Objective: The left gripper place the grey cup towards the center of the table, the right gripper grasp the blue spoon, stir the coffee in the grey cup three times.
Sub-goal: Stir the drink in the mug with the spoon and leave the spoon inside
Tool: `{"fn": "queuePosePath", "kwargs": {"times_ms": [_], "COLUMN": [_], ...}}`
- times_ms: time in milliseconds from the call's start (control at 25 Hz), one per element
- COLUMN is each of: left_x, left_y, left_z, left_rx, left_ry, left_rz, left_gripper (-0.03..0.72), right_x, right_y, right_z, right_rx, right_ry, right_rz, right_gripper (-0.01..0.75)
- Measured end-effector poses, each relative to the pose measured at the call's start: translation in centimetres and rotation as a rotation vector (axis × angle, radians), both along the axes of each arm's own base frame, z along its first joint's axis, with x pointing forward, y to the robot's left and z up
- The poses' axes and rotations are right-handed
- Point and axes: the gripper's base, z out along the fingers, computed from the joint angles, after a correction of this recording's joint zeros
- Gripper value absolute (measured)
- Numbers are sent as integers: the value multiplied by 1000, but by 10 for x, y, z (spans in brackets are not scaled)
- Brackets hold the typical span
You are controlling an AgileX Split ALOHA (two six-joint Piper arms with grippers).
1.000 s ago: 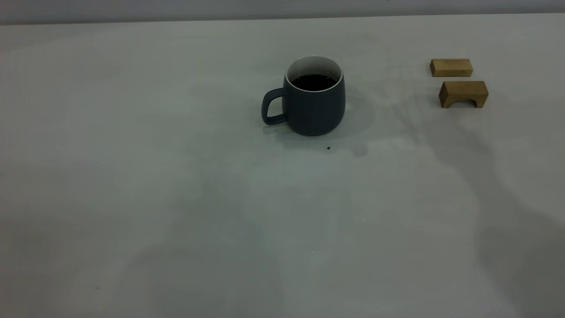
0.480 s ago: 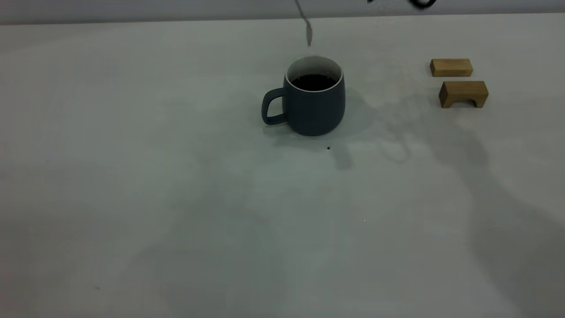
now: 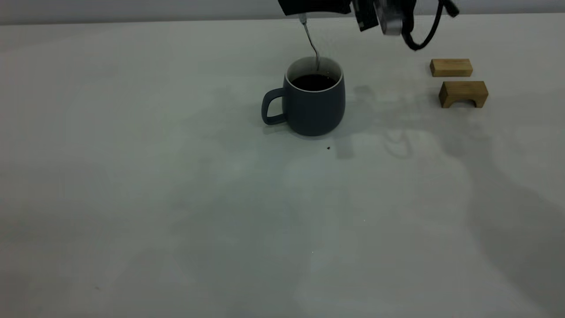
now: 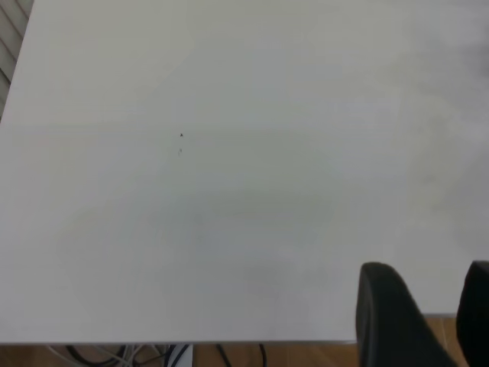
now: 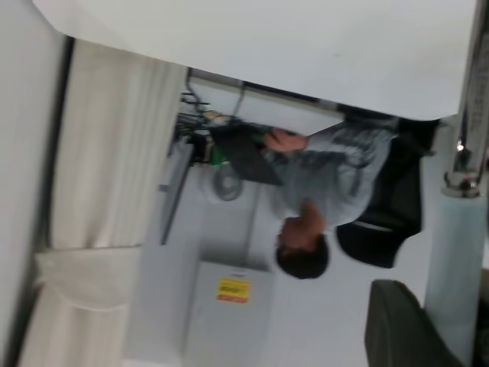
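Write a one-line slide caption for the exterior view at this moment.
Right gripper lowers the blue spoon into the coffee in the grey cup, two wooden blocks to its right.

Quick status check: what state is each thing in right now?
grey cup: upright on the table, holding coffee.
blue spoon: held by right hand, bowl dipping inside the cup's rim.
left hand: away from the cup, half open.
wooden blocks: resting untouched.

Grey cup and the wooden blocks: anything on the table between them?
Nothing: exterior view shows only bare table between the grey cup and the wooden blocks, crossed by shadows.
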Motion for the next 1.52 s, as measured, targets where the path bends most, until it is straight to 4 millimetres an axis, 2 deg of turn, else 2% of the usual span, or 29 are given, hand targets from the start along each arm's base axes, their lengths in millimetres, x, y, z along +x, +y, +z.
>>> {"fn": "queuePosePath", "kwargs": {"times_ms": [640, 840, 960, 1120, 1280, 1520], "left_x": [0, 0, 0, 0, 0, 0], "left_y": [0, 0, 0, 0, 0, 0], "left_z": [0, 0, 0, 0, 0, 0], "left_rx": [0, 0, 0, 0, 0, 0], "left_ry": [0, 0, 0, 0, 0, 0], "left_rz": [0, 0, 0, 0, 0, 0], "left_gripper": [297, 297, 297, 297, 297, 297], "right_x": [7, 9, 11, 12, 10, 5], "right_y": [-2, -3, -7, -19, -29, -25], "right_z": [-54, -71, -74, -76, -77, -76], "right_rx": [115, 112, 82, 57, 57, 88], "right_ry": [158, 68, 9, 17, 115, 265], "right_rz": [-164, -179, -178, -170, -165, -162], "right_gripper": [141, 141, 141, 141, 141, 141]}}
